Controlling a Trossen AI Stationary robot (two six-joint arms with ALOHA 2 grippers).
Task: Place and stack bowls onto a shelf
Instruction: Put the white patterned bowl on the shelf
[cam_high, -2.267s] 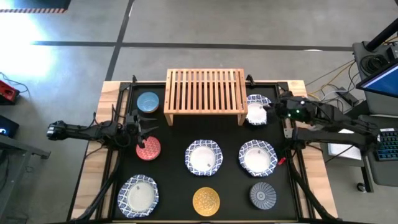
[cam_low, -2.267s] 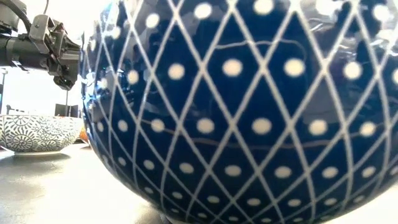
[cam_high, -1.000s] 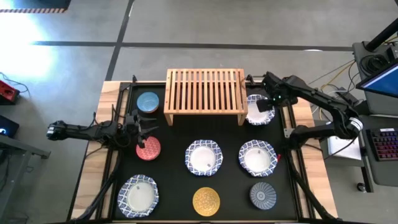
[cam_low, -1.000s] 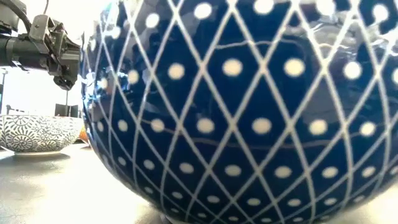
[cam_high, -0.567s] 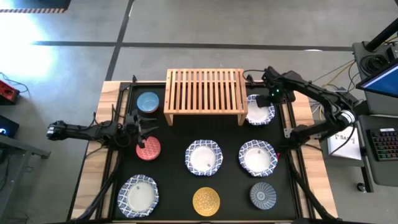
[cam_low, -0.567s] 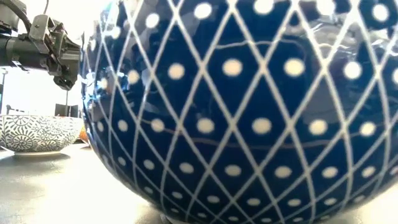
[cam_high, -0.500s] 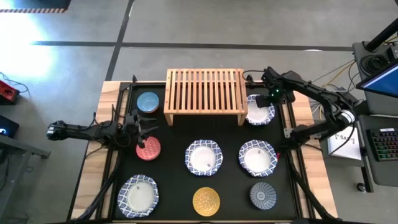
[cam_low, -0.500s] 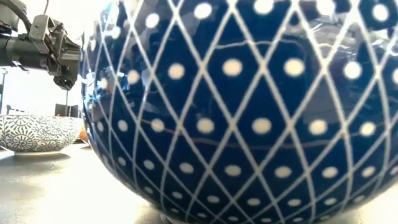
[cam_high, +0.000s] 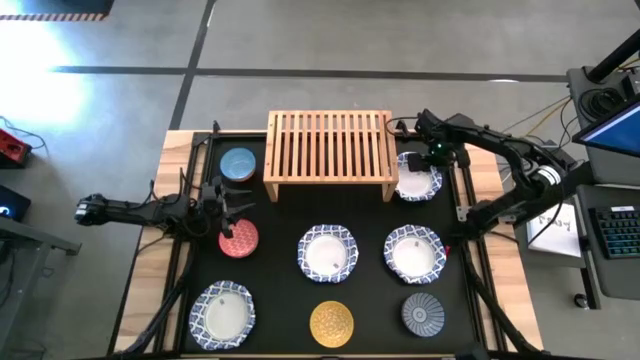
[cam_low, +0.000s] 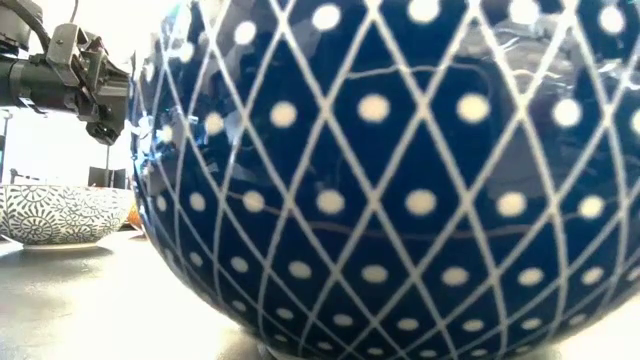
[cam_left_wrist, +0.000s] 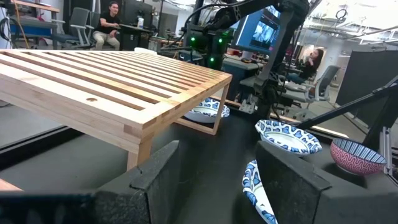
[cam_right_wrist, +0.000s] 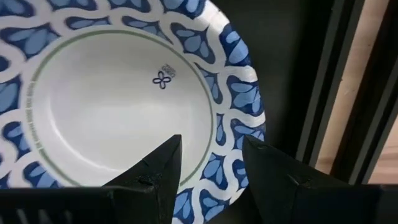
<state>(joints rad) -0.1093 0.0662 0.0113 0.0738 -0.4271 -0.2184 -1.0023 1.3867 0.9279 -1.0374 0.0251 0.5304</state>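
The light-wood slatted shelf (cam_high: 330, 152) stands at the table's far middle. Eight bowls rest on the black mat. A white, blue-rimmed bowl (cam_high: 418, 178) sits just right of the shelf. My right gripper (cam_high: 430, 163) is over it, open and pointing down. In the right wrist view (cam_right_wrist: 211, 163) its fingers stand on either side of the bowl's rim (cam_right_wrist: 239, 99); I cannot tell if they touch it. My left gripper (cam_high: 234, 208) waits open between the small blue bowl (cam_high: 238, 163) and the red bowl (cam_high: 238, 238), and shows in the left wrist view (cam_left_wrist: 217, 171).
More blue-rimmed bowls sit at the middle (cam_high: 327, 252), right (cam_high: 414, 252) and near left (cam_high: 222, 312). Yellow (cam_high: 331, 322) and grey (cam_high: 423, 313) bowls sit at the near edge. A dark blue lattice-patterned bowl wall (cam_low: 400, 180) fills the low view. Black frame rails (cam_high: 466, 200) edge the mat.
My right arm has swung round toward the table's far edge. Its gripper has stayed over the bowl beside the shelf and shifted a little toward the shelf. The bowl has stayed on the mat.
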